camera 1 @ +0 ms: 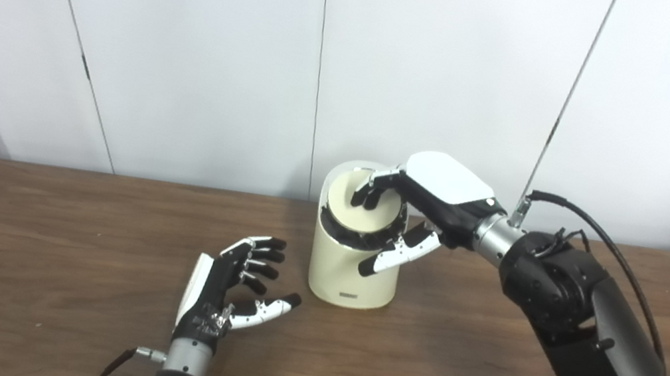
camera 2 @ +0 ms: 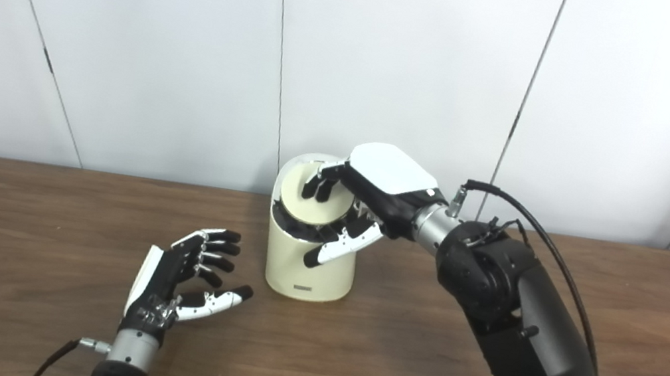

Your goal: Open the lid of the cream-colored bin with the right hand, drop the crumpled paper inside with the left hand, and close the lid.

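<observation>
Item: cream-colored bin (camera 1: pixel 352 271), cylindrical, upright on the brown wood-grain tabletop (camera 1: pixel 58 279), near its far edge and about midway across. A small label sits low on the bin's front wall.

Item: lid (camera 1: pixel 365 209), round, cream, set in the bin's top opening and tilted, its near edge dipped inside so that a dark crescent of interior shows along the front rim.

Item: right hand (camera 1: pixel 423 205), above and to the right of the bin, white back plate up. Its fingers (camera 1: pixel 367 194) are curled down onto the upper face of the lid, touching it; the thumb hangs in front of the bin's upper wall, on the bin's right side. It presses on the lid rather than enclosing it.

Item: left hand (camera 1: pixel 232 286), in front of the bin and to its left, low over the tabletop, apart from the bin. Released: fingers spread and lightly curled, palm facing the bin, holding nothing.

Item: crumpled paper, not seen in either view.
</observation>
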`<state>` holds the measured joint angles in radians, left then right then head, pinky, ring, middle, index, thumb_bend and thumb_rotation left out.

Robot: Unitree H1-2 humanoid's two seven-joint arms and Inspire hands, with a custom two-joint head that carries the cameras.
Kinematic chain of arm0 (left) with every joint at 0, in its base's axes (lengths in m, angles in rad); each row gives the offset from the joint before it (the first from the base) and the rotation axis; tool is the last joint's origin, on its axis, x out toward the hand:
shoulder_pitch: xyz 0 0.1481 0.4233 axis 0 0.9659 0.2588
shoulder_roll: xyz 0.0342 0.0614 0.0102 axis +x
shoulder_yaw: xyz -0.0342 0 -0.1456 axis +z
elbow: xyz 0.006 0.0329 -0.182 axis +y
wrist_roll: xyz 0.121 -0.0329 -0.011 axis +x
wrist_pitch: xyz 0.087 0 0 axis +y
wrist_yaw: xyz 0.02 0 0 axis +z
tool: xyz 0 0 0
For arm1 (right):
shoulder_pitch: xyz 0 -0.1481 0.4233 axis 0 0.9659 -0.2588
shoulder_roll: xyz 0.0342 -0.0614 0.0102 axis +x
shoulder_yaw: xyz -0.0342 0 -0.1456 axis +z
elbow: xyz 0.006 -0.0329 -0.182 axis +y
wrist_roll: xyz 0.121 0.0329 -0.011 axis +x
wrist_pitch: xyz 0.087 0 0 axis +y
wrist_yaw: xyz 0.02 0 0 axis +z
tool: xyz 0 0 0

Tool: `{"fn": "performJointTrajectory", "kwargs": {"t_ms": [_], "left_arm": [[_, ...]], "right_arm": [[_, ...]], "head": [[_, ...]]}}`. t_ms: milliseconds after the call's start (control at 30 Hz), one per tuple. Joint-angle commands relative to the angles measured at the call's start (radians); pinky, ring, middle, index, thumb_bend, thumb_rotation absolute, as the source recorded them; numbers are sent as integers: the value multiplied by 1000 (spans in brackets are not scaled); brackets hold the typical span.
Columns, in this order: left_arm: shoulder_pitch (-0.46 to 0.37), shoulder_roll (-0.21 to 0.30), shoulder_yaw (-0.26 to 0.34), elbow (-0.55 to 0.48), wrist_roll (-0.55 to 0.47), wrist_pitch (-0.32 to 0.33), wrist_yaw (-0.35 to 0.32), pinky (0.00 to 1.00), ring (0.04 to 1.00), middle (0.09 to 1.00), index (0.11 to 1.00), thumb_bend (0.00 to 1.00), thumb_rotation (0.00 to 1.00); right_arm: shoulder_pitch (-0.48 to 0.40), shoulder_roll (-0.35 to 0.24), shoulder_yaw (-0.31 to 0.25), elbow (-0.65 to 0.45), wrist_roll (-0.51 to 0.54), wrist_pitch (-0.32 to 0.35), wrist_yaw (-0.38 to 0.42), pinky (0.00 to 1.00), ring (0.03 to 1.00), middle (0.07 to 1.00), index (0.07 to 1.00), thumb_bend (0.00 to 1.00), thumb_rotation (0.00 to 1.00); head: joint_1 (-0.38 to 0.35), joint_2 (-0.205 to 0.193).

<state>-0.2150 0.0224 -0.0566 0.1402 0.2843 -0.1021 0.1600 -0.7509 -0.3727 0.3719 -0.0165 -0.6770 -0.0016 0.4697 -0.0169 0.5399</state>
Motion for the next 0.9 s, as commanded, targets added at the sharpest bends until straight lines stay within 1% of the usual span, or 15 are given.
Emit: {"fn": "performJointTrajectory", "kwargs": {"t_ms": [0,133,200,233,300,400,467,567,733,867], "left_arm": [[-18,0,4,-45,2,-11,6,496,614,682,714,729,0],[-19,2,7,-49,5,-5,8,495,614,681,714,728,8],[-19,3,8,-52,6,-2,8,497,618,683,714,729,16],[-20,3,9,-54,7,1,8,497,619,683,712,729,20],[-20,2,9,-58,6,5,6,494,619,682,712,727,17],[-19,2,8,-63,10,7,7,492,616,680,713,725,12],[-19,3,7,-65,13,9,7,495,617,680,713,726,17],[-18,2,7,-70,14,14,7,498,620,680,712,729,31],[-12,-1,4,-86,15,31,4,493,616,681,715,726,27],[-11,-3,3,-88,19,31,6,490,614,680,712,728,32]], "right_arm": [[-13,-15,3,-19,28,-45,7,720,797,644,637,736,453],[-7,-39,15,-16,32,-92,17,715,777,590,587,707,482],[-5,-53,27,-18,21,-111,23,739,772,575,567,703,480],[-4,-59,32,-17,17,-124,22,776,767,569,558,703,473],[1,-66,40,-13,12,-152,13,801,756,563,547,706,455],[8,-75,57,-21,-16,-161,24,851,756,571,537,704,437],[12,-79,66,-25,-27,-169,27,865,758,576,541,699,422],[15,-78,68,-23,-29,-178,21,866,756,579,541,694,412],[21,-79,71,-23,-42,-189,16,860,749,580,548,684,426],[25,-77,72,-15,-46,-199,9,849,748,582,552,688,423]], "head": [[0,4],[0,9],[0,14],[0,14],[0,17],[2,22],[2,22],[2,28],[4,35],[6,38]]}}
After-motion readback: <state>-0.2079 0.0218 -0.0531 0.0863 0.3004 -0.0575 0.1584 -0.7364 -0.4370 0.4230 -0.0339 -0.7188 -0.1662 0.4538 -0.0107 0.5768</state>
